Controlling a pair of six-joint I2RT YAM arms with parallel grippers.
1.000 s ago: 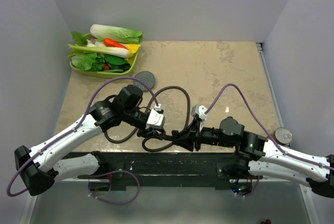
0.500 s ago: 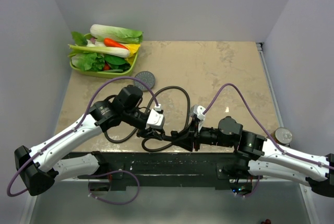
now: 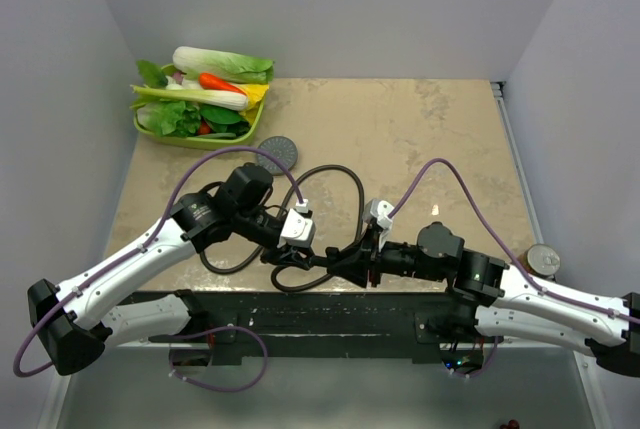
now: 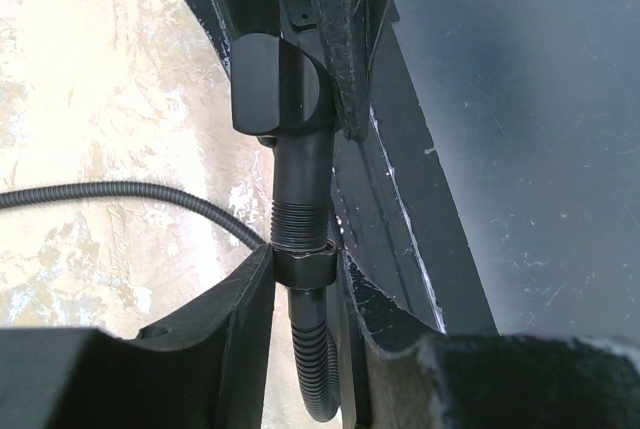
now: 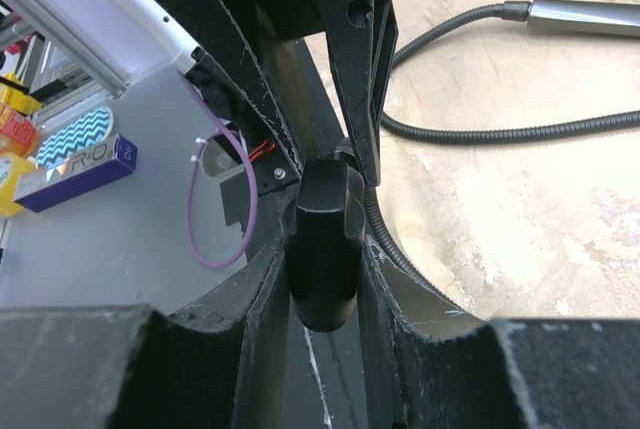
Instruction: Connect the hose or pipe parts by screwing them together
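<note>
My left gripper (image 4: 305, 267) is shut on the black hex nut (image 4: 303, 267) at the end of the dark ribbed hose (image 4: 318, 369). The nut sits at the tip of the threaded stem (image 4: 300, 211) of a black pipe fitting (image 5: 322, 239); most of the thread shows bare. My right gripper (image 5: 322, 259) is shut on that fitting's thick body. In the top view the left gripper (image 3: 303, 255) and the right gripper (image 3: 347, 261) meet nose to nose at the table's near edge. The hose (image 3: 352, 189) loops behind them, and its grey metal end sleeve (image 5: 585, 17) lies on the table.
A green tray (image 3: 243, 136) piled with vegetables stands at the back left. A round grey disc (image 3: 281, 152) with a dotted face lies near it. Purple cables (image 3: 440, 171) arch over both arms. A black rail (image 3: 330, 314) borders the near edge.
The right arm has crept slightly left toward the left gripper. Both grips look the same as before.
</note>
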